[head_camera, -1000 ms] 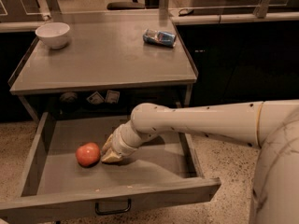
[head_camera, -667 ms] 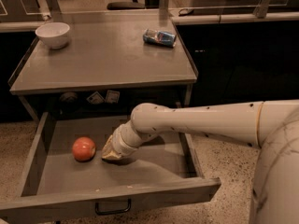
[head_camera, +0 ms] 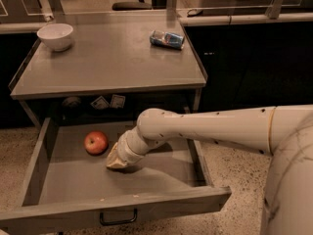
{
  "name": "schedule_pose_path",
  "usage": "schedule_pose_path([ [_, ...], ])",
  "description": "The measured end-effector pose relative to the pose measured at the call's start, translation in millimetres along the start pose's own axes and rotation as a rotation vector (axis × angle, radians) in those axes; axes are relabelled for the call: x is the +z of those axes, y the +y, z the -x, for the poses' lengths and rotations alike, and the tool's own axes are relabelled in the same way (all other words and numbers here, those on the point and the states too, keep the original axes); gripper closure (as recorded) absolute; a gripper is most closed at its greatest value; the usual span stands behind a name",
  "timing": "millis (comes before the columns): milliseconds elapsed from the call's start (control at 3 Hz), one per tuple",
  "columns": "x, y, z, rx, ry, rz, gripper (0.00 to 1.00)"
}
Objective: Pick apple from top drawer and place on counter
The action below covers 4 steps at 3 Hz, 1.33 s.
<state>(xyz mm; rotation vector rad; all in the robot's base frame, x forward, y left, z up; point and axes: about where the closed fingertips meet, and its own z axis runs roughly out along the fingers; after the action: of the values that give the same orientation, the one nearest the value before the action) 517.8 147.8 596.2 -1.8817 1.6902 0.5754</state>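
Drawer of wide shallow grey metal (head_camera: 73,185) stands pulled open. Inside, the pale tool (head_camera: 117,160) sits low just right of the small red-orange apple (head_camera: 96,142); spread or pressed together, I cannot tell. Beyond the apple, the flat grey worktop (head_camera: 112,58) carries a white bowl (head_camera: 55,35).

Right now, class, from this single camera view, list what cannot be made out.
- Camera view: whether the gripper, low in the drawer just right of the apple, is spread or pressed together.
- Drawer floor under the arm: hidden by it.
- Small items under the counter: too dark and small to identify.
- Drawer's front left corner: cut off by the picture's edge.
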Motion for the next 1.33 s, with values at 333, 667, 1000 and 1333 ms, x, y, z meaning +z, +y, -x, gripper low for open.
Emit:
schedule_pose_path([
  [333,0.0,0.0,0.0,0.0,0.0,0.0,0.58],
  [667,0.1,0.1,0.0,0.0,0.0,0.0,0.34],
  [1000,0.1,0.1,0.0,0.0,0.0,0.0,0.11],
  [1333,0.1,0.1,0.0,0.0,0.0,0.0,0.0],
])
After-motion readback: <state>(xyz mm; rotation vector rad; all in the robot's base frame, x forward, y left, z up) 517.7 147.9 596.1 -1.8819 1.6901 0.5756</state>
